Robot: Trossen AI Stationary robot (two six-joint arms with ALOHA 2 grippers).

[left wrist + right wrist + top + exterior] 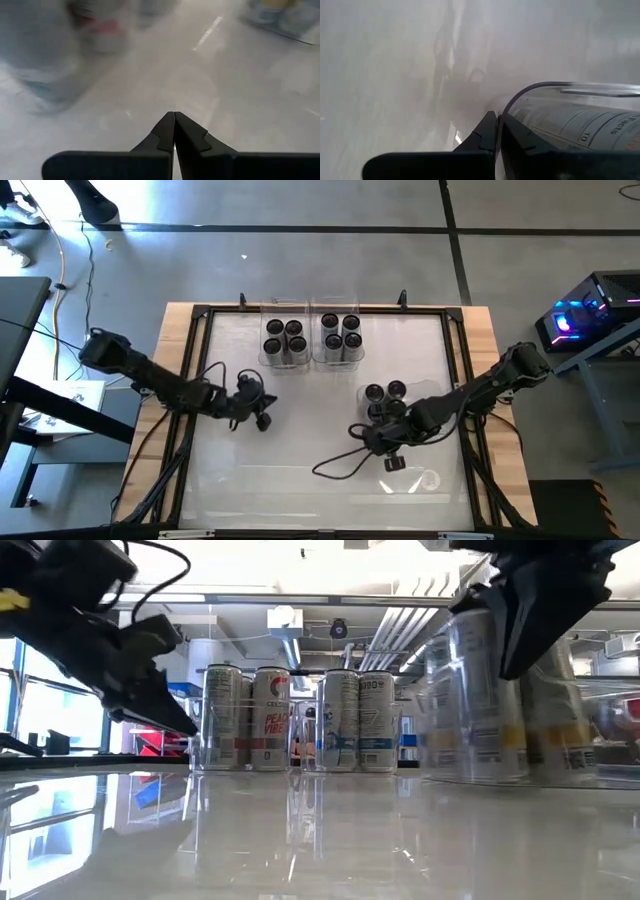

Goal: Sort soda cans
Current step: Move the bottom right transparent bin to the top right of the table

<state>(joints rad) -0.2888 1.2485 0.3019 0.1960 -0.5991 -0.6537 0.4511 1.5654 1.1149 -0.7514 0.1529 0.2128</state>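
Several soda cans [283, 340] stand upright in a clear tray [262, 352] at the far middle, and several more [341, 332] in a second clear tray [318, 350] beside it. A third group of soda cans [386, 400] stands in another clear tray [580, 86] right of centre. My right gripper [385, 435] is shut on this tray at its near side. My left gripper [262, 420] is shut and hangs above the bare table left of centre, near the first tray, with nothing in it; its tips [174, 116] meet. My right gripper pinches the clear tray's thin wall at its rim [509, 106] between its two fingers, only near their free ends. The fingers slant steeply down from above. A can's printed side [590, 127] shows through the wall right behind the hold.
A black cable [335, 465] loops over the table near the right gripper. A dark frame [200, 315] runs round the glossy white tabletop. There is bare table along the near side and at the left. Beyond the table stand a desk and equipment with coloured lights [575, 320].
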